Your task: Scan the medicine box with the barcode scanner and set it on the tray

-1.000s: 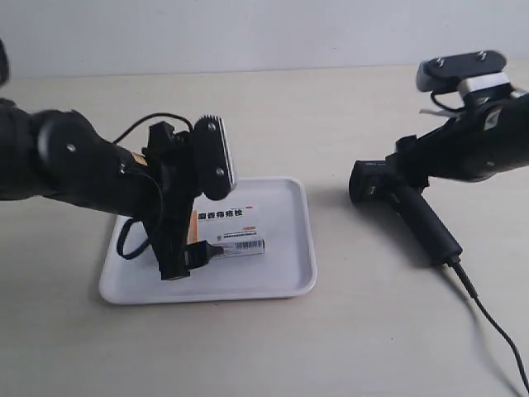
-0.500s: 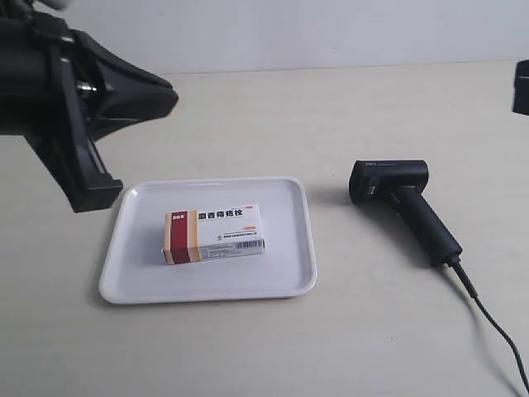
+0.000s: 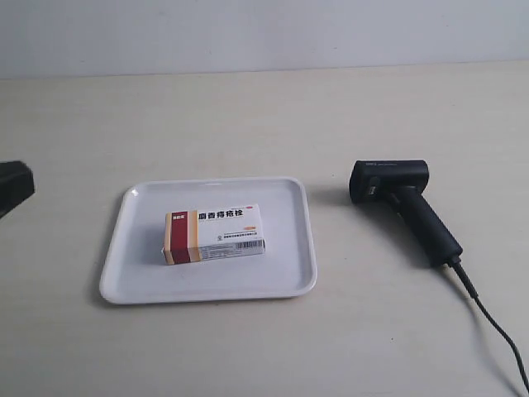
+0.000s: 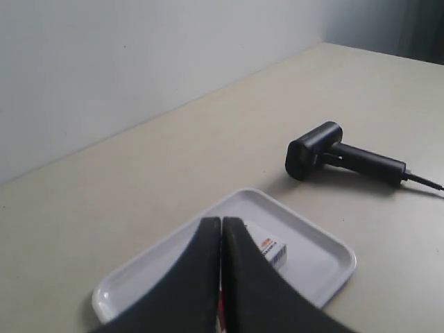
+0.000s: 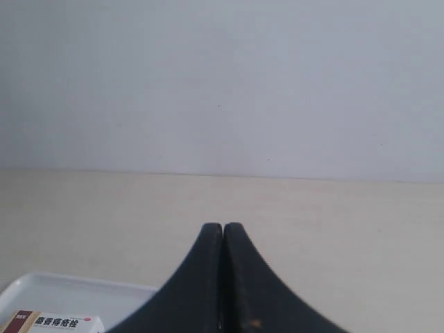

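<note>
The medicine box lies flat in the middle of the white tray, its red and orange end toward the exterior view's left. The black barcode scanner lies on the table to the tray's right, its cable trailing off to the lower right. In the left wrist view my left gripper is shut and empty, raised above the tray, with the box partly behind its fingers and the scanner beyond. My right gripper is shut and empty, high above the table; the box and tray show at a corner.
A dark piece of the arm at the exterior view's left shows at that edge. The table is a pale beige surface ending at a light wall behind.
Both arms have pulled away from the table's middle: the arm at the exterior view's left let the box go on the tray and withdrew to the edge, the other left the scanner and the view.
</note>
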